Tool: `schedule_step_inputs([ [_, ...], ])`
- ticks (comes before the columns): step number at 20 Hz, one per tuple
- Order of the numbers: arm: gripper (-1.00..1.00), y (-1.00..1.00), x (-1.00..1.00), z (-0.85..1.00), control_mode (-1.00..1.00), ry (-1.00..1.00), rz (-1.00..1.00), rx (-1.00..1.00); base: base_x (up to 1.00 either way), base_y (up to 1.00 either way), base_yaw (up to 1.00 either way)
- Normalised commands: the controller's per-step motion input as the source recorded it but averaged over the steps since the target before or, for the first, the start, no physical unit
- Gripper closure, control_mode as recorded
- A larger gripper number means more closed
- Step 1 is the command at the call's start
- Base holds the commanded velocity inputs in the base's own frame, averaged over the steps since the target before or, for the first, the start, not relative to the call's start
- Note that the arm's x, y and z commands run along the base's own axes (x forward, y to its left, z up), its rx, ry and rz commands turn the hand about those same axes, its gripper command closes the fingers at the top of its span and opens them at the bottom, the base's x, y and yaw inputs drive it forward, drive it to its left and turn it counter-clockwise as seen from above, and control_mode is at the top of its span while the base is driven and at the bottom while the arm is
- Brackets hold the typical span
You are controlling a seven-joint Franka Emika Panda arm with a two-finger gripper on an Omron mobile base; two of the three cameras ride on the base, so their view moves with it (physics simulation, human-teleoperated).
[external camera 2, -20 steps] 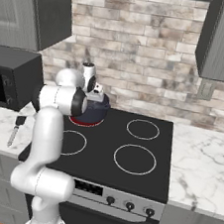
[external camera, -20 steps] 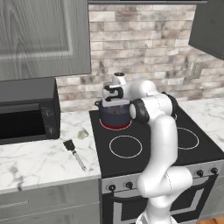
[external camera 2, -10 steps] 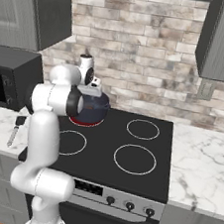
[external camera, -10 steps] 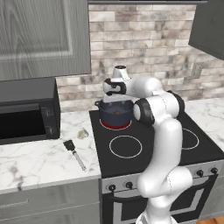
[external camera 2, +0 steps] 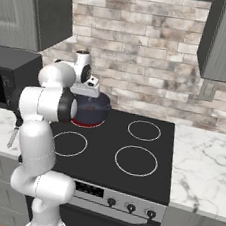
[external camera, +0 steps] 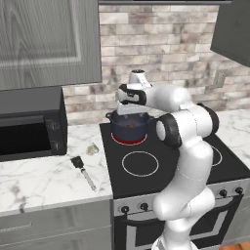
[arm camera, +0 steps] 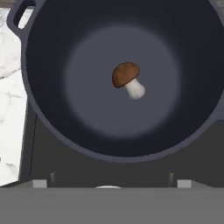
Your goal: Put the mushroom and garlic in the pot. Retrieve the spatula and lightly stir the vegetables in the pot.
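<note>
The dark navy pot (external camera: 129, 126) (external camera 2: 93, 110) stands on the back left burner. The mushroom (arm camera: 127, 79), brown-capped with a pale stem, lies on its side on the bottom of the pot (arm camera: 43, 109). My gripper (external camera: 131, 109) (external camera 2: 87, 92) (arm camera: 111, 183) hangs open right above the pot, pointing down, with nothing between its fingers. The garlic (external camera: 91, 149) rests on the marble counter left of the stove. The spatula (external camera: 82, 171) (external camera 2: 13, 135) lies flat on the counter in front of the garlic, black head toward the wall.
A black microwave (external camera: 29, 124) stands on the counter at the far left. The black stovetop (external camera: 146, 163) has several burners, and the one under the pot glows red. Grey cabinets hang above, and a brick wall runs behind.
My hand has risen a little above the pot, and the arm's elbow has swung to the right. The pot, garlic and spatula have stayed put.
</note>
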Motion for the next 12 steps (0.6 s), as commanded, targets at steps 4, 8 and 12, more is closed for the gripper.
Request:
schedule_step_inputs([
  [4,-1.0,0.0,-0.72,0.08,-1.0,0.13,-0.09,0.0,0.0,0.0,0.0],
  [8,-1.0,0.0,-0.69,0.09,-1.0,0.19,-0.09,0.0,0.0,0.0,0.0],
  [12,-1.0,0.02,-0.74,0.02,-1.0,0.18,-0.11,0.0,0.0,0.0,0.0],
])
